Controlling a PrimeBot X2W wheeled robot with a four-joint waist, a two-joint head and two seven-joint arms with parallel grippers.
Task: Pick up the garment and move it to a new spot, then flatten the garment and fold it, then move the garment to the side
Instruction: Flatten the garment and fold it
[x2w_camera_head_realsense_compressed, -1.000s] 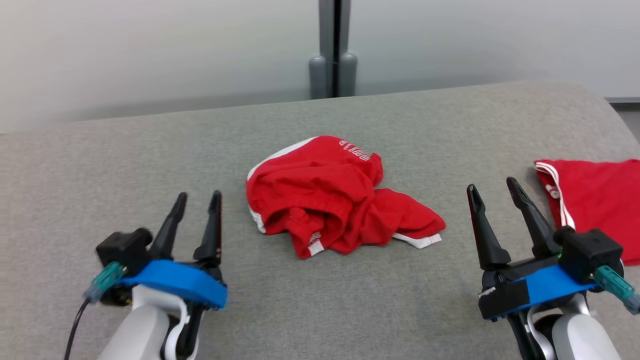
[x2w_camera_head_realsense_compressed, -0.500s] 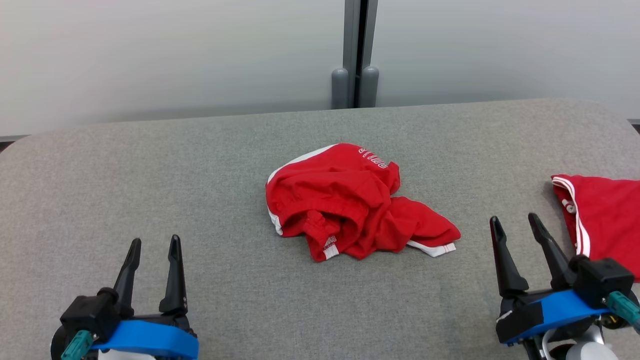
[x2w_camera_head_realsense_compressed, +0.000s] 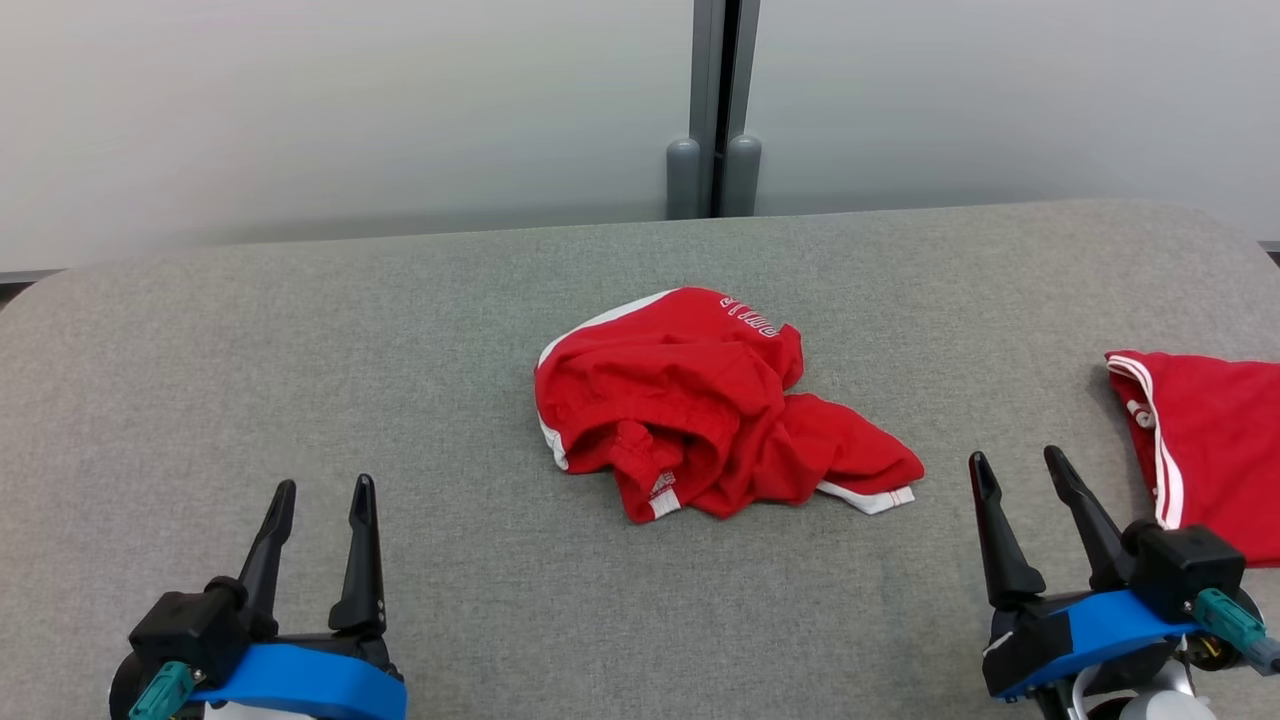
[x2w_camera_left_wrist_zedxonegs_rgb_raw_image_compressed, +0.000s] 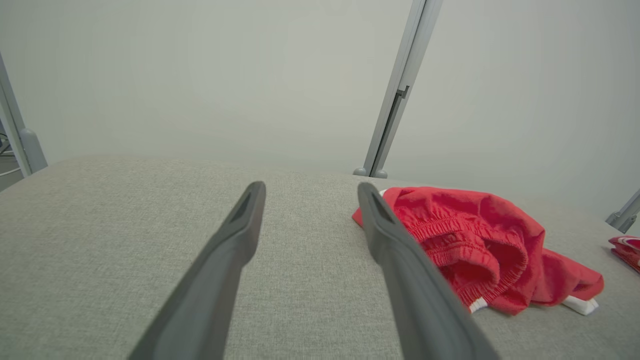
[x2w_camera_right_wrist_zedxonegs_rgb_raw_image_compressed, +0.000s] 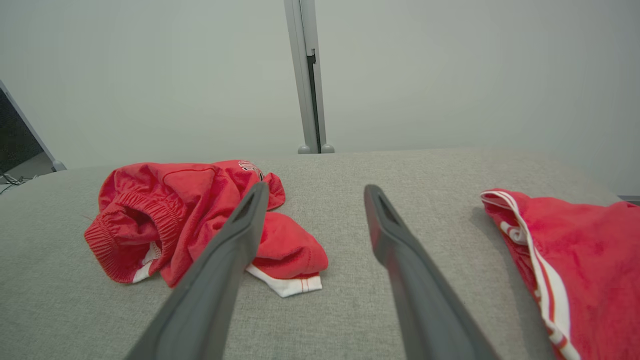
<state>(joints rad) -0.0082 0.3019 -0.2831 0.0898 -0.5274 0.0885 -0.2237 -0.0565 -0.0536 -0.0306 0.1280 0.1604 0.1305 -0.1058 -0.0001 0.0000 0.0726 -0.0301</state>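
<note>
Head view: we see the garment (x2w_camera_head_realsense_compressed: 715, 405), red with white trim, crumpled in a heap mid-tabletop (x2w_camera_head_realsense_compressed: 300, 330), with white lettering on its far edge. The left gripper (x2w_camera_head_realsense_compressed: 324, 485) sits near-left of the garment and well apart from it, fingers spread with nothing between them. The right gripper (x2w_camera_head_realsense_compressed: 1016, 458) sits near-right of the garment, also spread, empty and apart from it. A second red piece (x2w_camera_head_realsense_compressed: 1215, 440) with white stripes lies flat to the right of the garment, cut off by the picture edge. A grey post (x2w_camera_head_realsense_compressed: 715, 100) stands behind the garment, past the tabletop's far edge.

Left wrist view: the left gripper (x2w_camera_left_wrist_zedxonegs_rgb_raw_image_compressed: 310, 186) is spread, with bare tabletop between its fingers. The garment (x2w_camera_left_wrist_zedxonegs_rgb_raw_image_compressed: 480, 235) lies to their right, elastic waistband bunched toward us. The right finger overlaps the garment's edge in the picture. The second red piece (x2w_camera_left_wrist_zedxonegs_rgb_raw_image_compressed: 627, 247) is a sliver beyond the garment.

Right wrist view: the right gripper (x2w_camera_right_wrist_zedxonegs_rgb_raw_image_compressed: 315, 187) is spread and holds nothing. The garment (x2w_camera_right_wrist_zedxonegs_rgb_raw_image_compressed: 185, 205) lies to the left, with the left finger crossing in front of it and a white hem at its near side. The second red piece (x2w_camera_right_wrist_zedxonegs_rgb_raw_image_compressed: 585, 250) lies on the far side of the fingers from the garment.
</note>
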